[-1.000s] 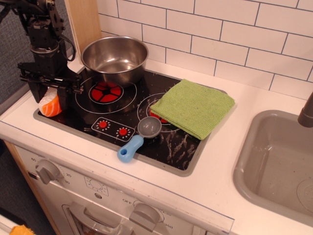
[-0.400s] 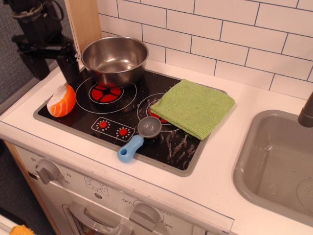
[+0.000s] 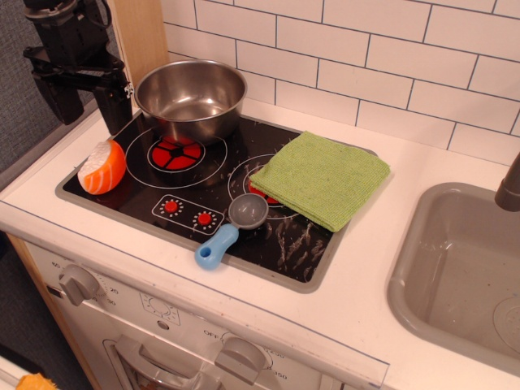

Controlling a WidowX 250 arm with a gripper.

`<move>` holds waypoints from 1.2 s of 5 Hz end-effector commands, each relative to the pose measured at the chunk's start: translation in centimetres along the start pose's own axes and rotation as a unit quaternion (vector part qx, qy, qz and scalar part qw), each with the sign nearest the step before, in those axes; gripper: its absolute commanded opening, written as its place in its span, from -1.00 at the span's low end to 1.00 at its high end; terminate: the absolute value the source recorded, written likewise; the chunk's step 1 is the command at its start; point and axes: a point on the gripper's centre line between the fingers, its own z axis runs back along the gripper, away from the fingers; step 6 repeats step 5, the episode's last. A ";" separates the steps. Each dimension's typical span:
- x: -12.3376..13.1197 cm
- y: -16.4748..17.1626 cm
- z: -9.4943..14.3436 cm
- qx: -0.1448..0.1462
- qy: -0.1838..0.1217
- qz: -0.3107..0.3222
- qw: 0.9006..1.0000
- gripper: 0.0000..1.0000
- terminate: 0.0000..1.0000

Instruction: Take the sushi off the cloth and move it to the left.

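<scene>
The sushi [image 3: 102,167], orange with white stripes and a white rice side, lies on the far left edge of the black stove top [image 3: 292,240]. The light-green cloth [image 3: 319,178] lies flat on the right burner, with nothing on it. My gripper [image 3: 88,101] hangs above and behind the sushi at the back left, open and empty, its two dark fingers [image 3: 58,102] spread apart and clear of the sushi.
A steel pot [image 3: 192,97] stands on the back left burner, right beside the gripper. A grey-and-blue scoop [image 3: 231,227] lies at the stove's front middle. A wooden post [image 3: 138,36] rises behind the gripper. A grey sink [image 3: 459,268] is at the right.
The gripper let go of the sushi at the stove's left edge and rose up and back. The sushi now rests free on the stove, tipped slightly to the right.
</scene>
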 end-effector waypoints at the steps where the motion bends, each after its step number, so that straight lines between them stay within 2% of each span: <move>1: -0.3 0.1 2.0 0.012 -0.023 -0.001 1.000 1.00 -1.00; 4: -0.3 0.1 2.0 0.012 -0.023 -0.001 1.000 1.00 -1.00; 5: -0.3 0.1 2.0 0.012 -0.023 -0.001 1.000 1.00 1.00; 6: -0.3 0.1 2.0 0.012 -0.023 -0.001 1.000 1.00 1.00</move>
